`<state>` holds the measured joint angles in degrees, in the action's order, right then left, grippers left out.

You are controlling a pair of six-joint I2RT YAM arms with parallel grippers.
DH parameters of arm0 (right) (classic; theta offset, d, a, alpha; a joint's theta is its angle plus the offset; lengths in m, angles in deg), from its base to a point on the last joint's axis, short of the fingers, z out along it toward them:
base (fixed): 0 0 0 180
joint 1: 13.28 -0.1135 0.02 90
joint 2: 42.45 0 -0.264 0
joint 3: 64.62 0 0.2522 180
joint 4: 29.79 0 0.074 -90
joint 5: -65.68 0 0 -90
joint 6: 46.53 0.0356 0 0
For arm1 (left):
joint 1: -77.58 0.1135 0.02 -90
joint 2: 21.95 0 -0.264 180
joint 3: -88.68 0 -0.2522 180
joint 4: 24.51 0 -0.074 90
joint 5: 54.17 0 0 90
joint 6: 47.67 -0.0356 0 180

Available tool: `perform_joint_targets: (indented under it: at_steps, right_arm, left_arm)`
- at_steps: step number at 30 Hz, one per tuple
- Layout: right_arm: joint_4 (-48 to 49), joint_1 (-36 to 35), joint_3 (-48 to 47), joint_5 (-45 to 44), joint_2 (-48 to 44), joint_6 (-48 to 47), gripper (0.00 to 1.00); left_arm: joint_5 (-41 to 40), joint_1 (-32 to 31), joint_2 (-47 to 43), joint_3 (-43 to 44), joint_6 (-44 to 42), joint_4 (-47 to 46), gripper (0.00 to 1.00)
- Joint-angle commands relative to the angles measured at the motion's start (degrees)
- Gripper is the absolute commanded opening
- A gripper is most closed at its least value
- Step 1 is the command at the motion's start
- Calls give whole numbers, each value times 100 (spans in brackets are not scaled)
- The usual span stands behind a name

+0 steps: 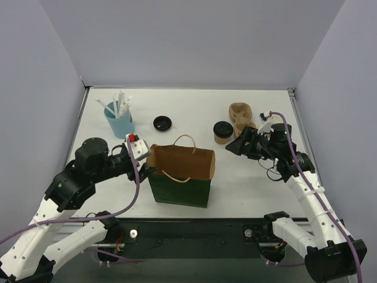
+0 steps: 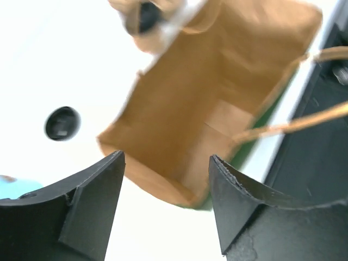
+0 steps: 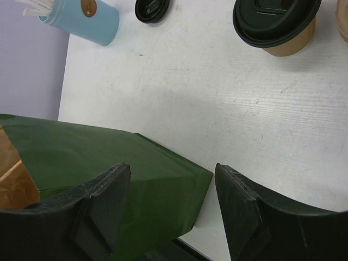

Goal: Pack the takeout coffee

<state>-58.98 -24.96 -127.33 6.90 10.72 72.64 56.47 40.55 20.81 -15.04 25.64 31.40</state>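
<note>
Nearest you stands the green paper bag, its mouth open, brown kraft inside, with thin looped handles. Your left gripper sits at the bag's left rim, jaws spread, pinching nothing. Your right gripper hangs to the right of the bag, jaws also spread and holding nothing. Just beyond it, on the white table, the takeout coffee stands upright: a short tapered tan paper cup under a round black plastic lid. Farther back are a loose black lid, a blue cup of white straws and a moulded-pulp carrier.
</note>
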Motion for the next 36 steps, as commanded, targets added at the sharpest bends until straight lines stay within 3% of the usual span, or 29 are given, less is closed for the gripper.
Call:
perform_joint_targets:
  at_steps: [1,11,16,21,26,33,36]
  right_arm:
    - [-233,-45,-203,-11,88,-60,64]
    - [-462,-229,-159,-143,-43,10,63]
    - [-576,-256,-203,-160,-166,10,63]
    - [-638,-256,-273,-152,-210,-25,63]
    - [-638,-264,-282,-160,-202,-34,63]
    - [-638,-264,-282,-213,-114,-122,63]
    - [-638,-264,-291,-248,-78,-139,63]
  left_arm:
    - [-1095,-14,-347,234,613,-778,74]
    - [-2238,-14,232,366,1343,-199,74]
    - [-2258,-14,364,278,1440,-84,71]
    - [-2459,-14,460,23,1484,-146,58]
    - [-2750,-14,654,67,1528,-41,52]
    - [-2373,-14,637,76,1869,-224,39]
    - [-2065,-14,584,50,2107,-382,19]
